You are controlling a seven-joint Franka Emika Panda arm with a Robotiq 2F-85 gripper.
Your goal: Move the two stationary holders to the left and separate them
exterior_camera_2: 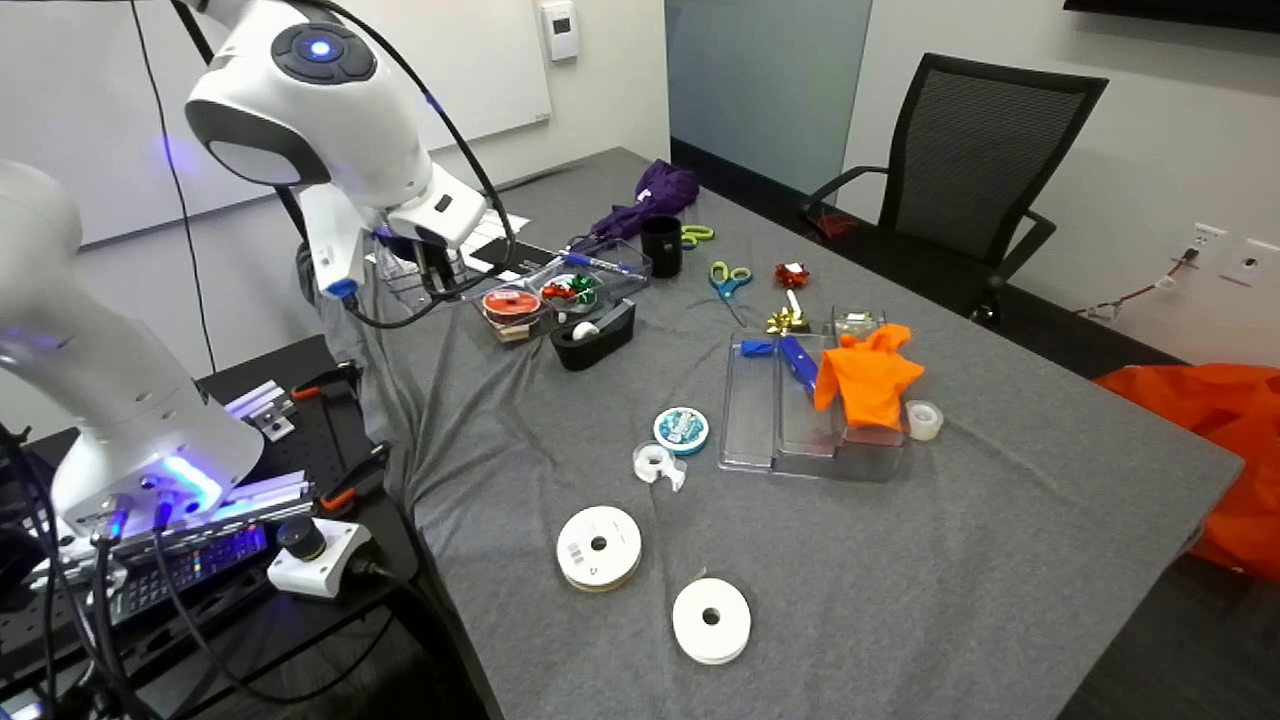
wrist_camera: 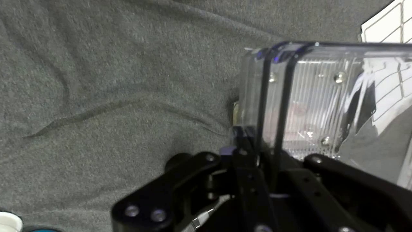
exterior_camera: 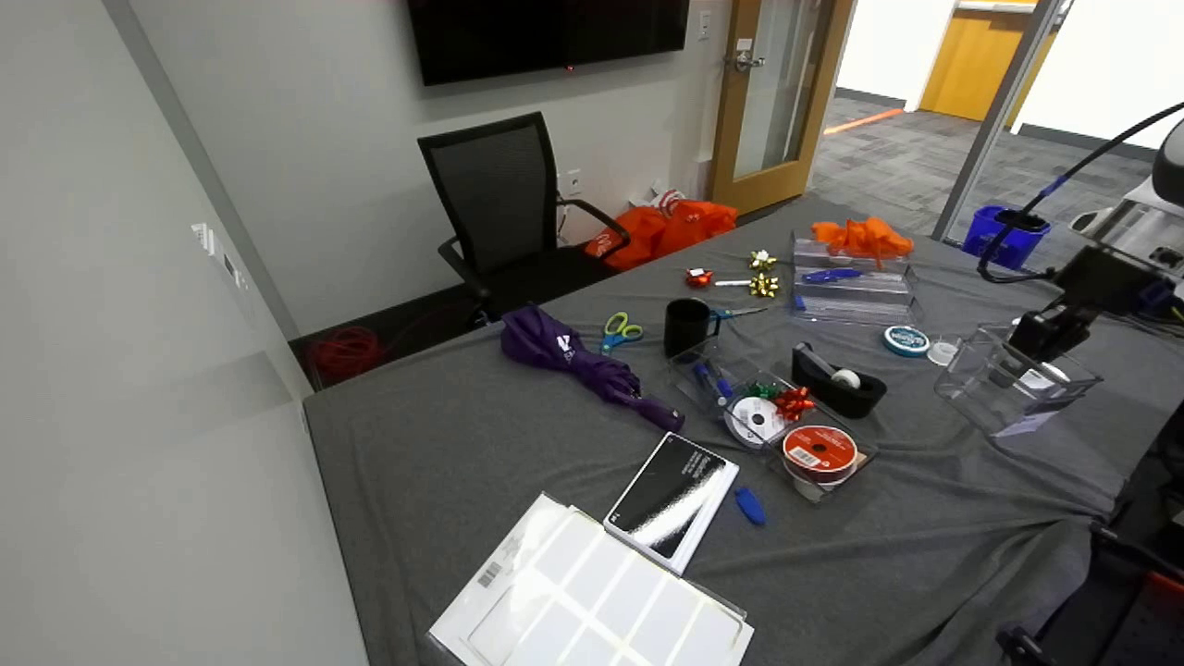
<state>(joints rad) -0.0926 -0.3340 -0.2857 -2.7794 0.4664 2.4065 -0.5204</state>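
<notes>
A see-through boxy holder (exterior_camera: 969,387) hangs from my gripper (exterior_camera: 1016,363) at the right of the table in an exterior view. In the wrist view the clear holder (wrist_camera: 325,66) fills the right side, with two dark parallel edges between the fingers. My gripper (wrist_camera: 257,153) is shut on its wall. I cannot tell whether this is one holder or two nested together. In an exterior view the holder (exterior_camera_2: 408,285) is partly hidden by the gripper (exterior_camera_2: 436,275) and cable. It appears raised above the cloth.
A clear tray with spools and bows (exterior_camera: 683,372) and a black tape dispenser (exterior_camera: 846,393) stand mid-table. A sectioned clear tray (exterior_camera_2: 748,425) bears pens and orange cloth (exterior_camera_2: 868,385). White spools (exterior_camera_2: 598,548), a mug (exterior_camera: 687,328), an umbrella (exterior_camera: 592,365) and white sheets (exterior_camera: 601,601) lie around.
</notes>
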